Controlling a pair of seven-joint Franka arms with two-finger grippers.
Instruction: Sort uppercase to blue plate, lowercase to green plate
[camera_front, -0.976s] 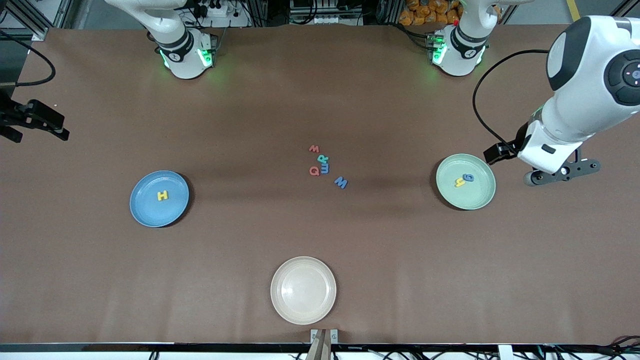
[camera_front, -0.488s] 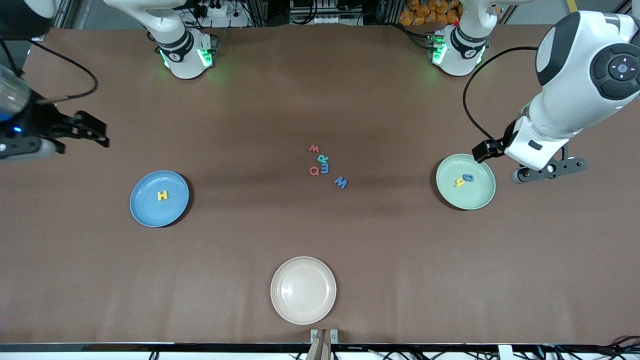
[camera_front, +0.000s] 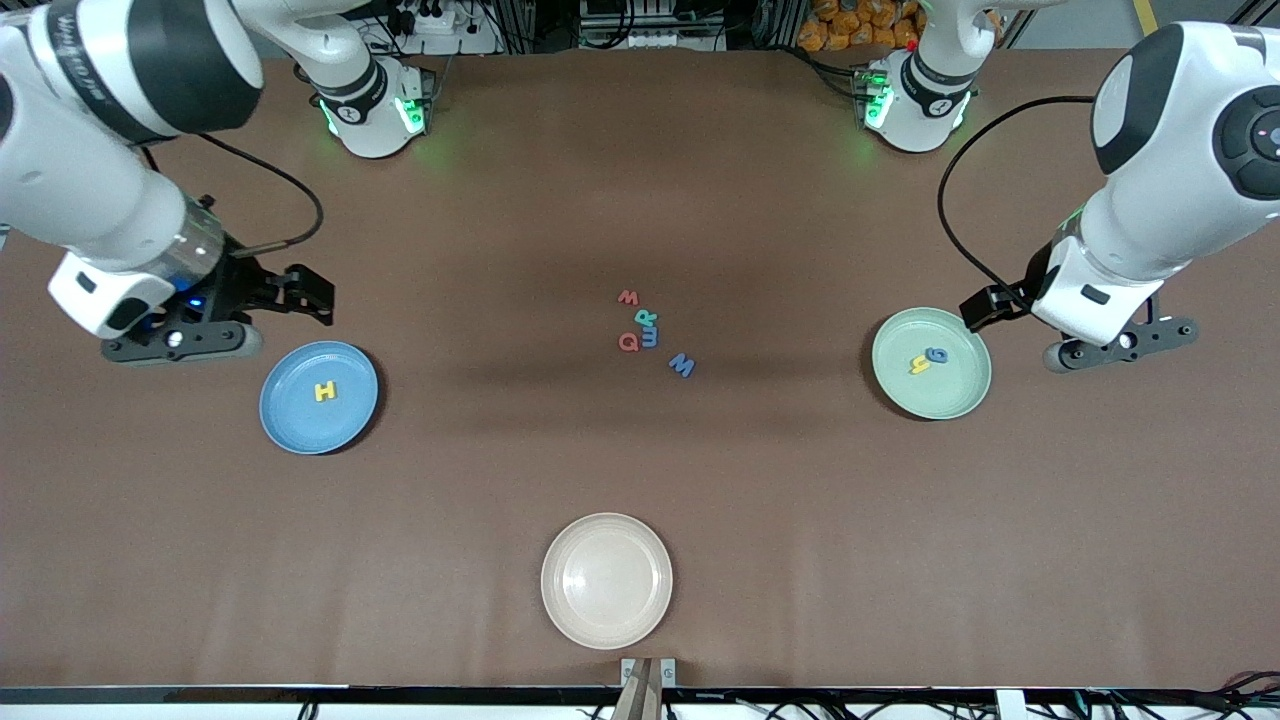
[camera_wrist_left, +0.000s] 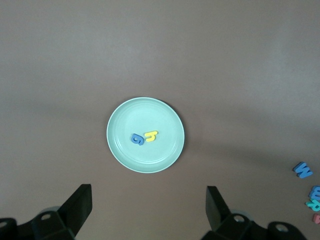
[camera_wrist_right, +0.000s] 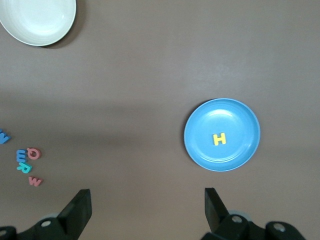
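Observation:
The blue plate (camera_front: 300, 425) holds a yellow H (camera_front: 325, 391); both show in the right wrist view, plate (camera_wrist_right: 200, 150) and H (camera_wrist_right: 219, 139). The green plate (camera_front: 945, 400) holds a blue g (camera_front: 936, 355) and a yellow h (camera_front: 918, 365), also in the left wrist view (camera_wrist_left: 120, 150). At mid-table lie a small red w (camera_front: 628, 297), teal R (camera_front: 647, 319), blue m (camera_front: 650, 338), red Q (camera_front: 628, 343) and blue W (camera_front: 682, 365). My right gripper (camera_front: 178, 342) hangs open and empty beside the blue plate. My left gripper (camera_front: 1120, 345) hangs open and empty beside the green plate.
A cream-beige plate (camera_front: 606, 580) with nothing in it sits near the table's front edge, nearer to the front camera than the letters. The left arm's black cable (camera_front: 960, 230) loops over the table near the green plate.
My right arm has swung in from the table's end to beside the blue plate. My left gripper shifted slightly toward the green plate and back. The letters and plates have not moved.

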